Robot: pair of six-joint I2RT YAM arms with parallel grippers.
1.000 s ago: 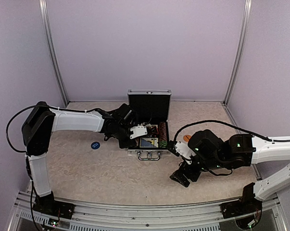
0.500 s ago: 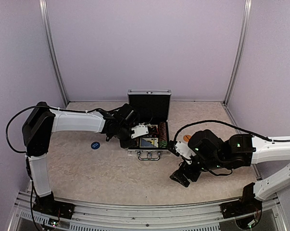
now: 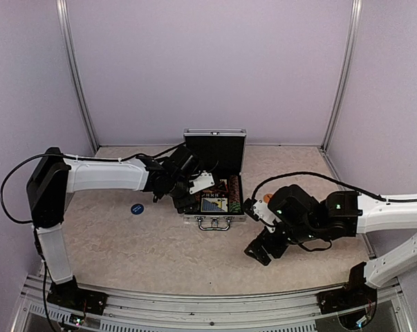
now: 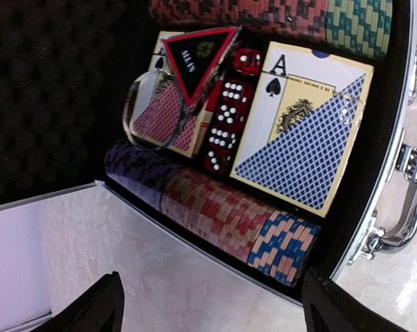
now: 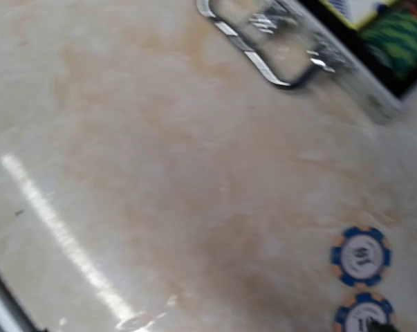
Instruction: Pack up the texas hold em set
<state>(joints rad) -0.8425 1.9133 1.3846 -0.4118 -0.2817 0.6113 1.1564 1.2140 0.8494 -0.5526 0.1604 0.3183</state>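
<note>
Texas hold em set [image 3: 215, 197] sits mid-table in its ribbed silver case [image 3: 215, 149], which lies open with the lid upright at the far side and the handle [image 4: 410, 228] toward the arms. Inside, a blue-backed deck [image 4: 301, 149] and a red-backed deck [image 4: 168, 117] flank a column of red dice [image 4: 225, 124], with chip rows [image 4: 229, 221] along both long edges. A clear round disc [image 4: 147, 111] lies over the red deck.

Most looks packed. A blue disc [image 3: 137, 208] lies on the table left of the case, and two striped chips [image 5: 360, 256] lie near the right gripper [image 3: 261, 250]. After those, the lid must close.

The left gripper [image 4: 215, 308] hangs over the case's left edge, fingers wide apart and empty. The right gripper is low over the table, jaws spread with nothing in them. Its fingers are almost wholly cut off in its wrist view, which is blurred.
</note>
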